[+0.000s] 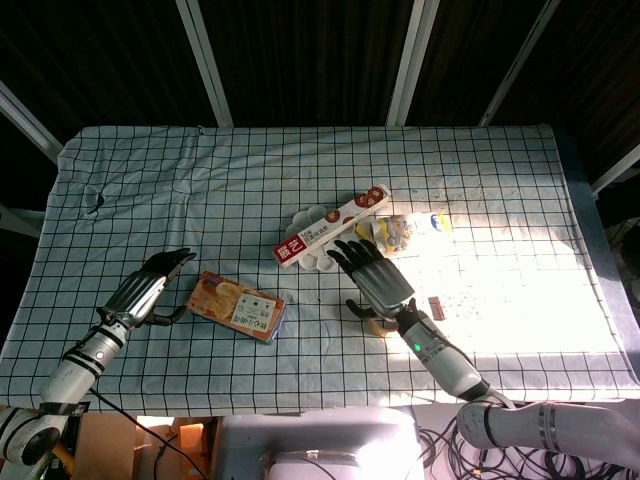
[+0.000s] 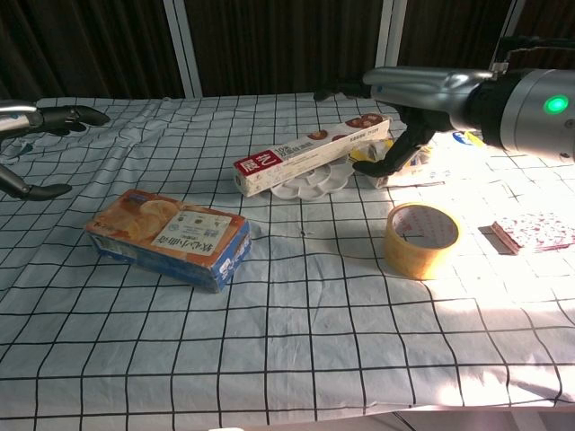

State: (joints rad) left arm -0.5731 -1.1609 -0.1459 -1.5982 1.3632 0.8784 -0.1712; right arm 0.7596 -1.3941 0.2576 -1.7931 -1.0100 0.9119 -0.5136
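The right hand [image 1: 375, 277] hovers with fingers spread and grasps nothing, raised above the roll of tape [image 2: 421, 239], which lies flat on the checked cloth near the front edge of the counter [image 1: 480, 200]. Just beyond its fingertips, a long wrap box [image 1: 332, 227] rests slantwise across a white scalloped plate [image 2: 310, 186] toward the middle of the counter. Beside the box's far end sits a small printed packet [image 1: 392, 233]. A small patterned card [image 2: 535, 232] lies on the cloth right of the tape.

The left hand [image 1: 152, 282] is also released, fingers extended and apart, held over the cloth near the front-left corner. Just beside it, not touching, lies an orange and blue snack box [image 1: 238, 306], flat on the cloth.
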